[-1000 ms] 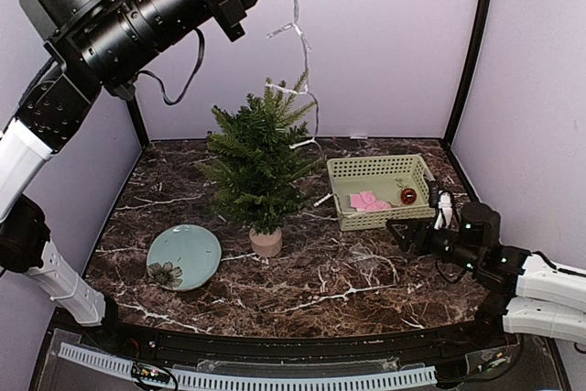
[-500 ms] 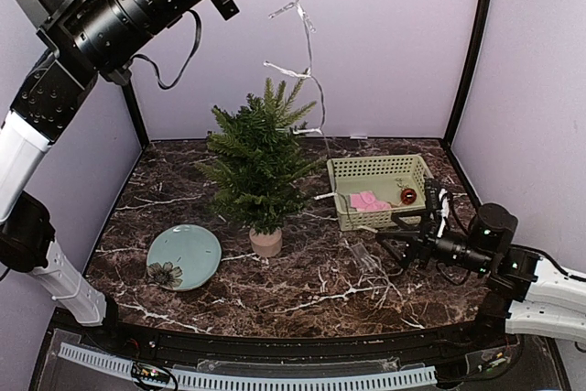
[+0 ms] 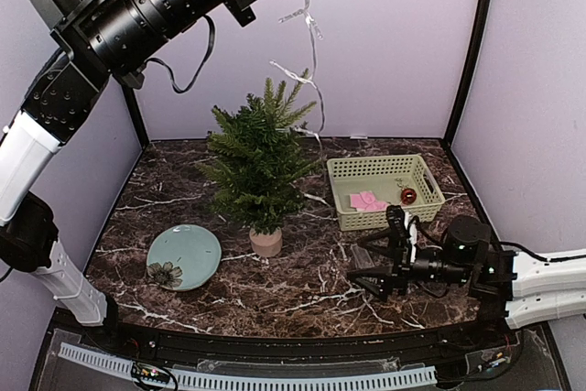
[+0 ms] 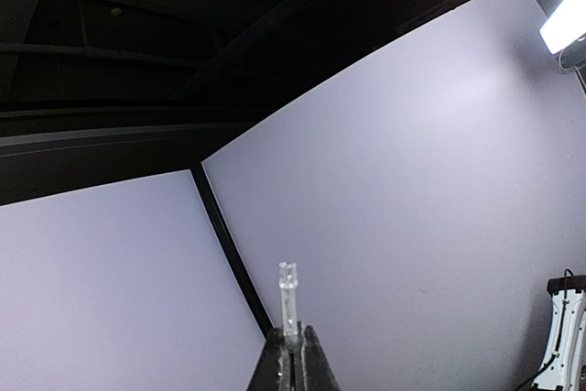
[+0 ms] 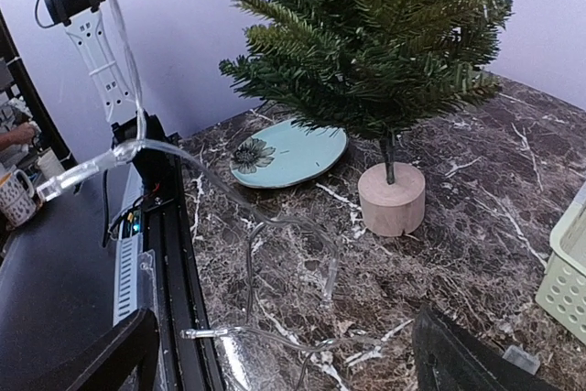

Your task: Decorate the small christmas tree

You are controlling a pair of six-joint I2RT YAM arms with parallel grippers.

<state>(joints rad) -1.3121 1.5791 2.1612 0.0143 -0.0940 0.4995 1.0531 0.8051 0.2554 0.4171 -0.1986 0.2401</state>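
The small christmas tree stands upright left of centre on the worktop, towards the far side, in a small round pot. It looks light and top-heavy: the bushy needle branches should bend and spring back, and the narrow pot gives little footing, so a sideways tug could tip it. The pot or the short trunk is the firm place to hold; the branches would only give.

A thin, clear light string hangs from high above the tree and past its far right side. It is limp and likely to snag on the needles. The left hand, raised high above the tree, is pinched closed on one small bulb of it. The right hand, low over the near right worktop, has its fingers spread wide. A loose strand lies on the marble between them, ungripped.

Right of the tree, a pale green basket holds a red bauble and some pink pieces. An empty teal plate lies near left of the pot.
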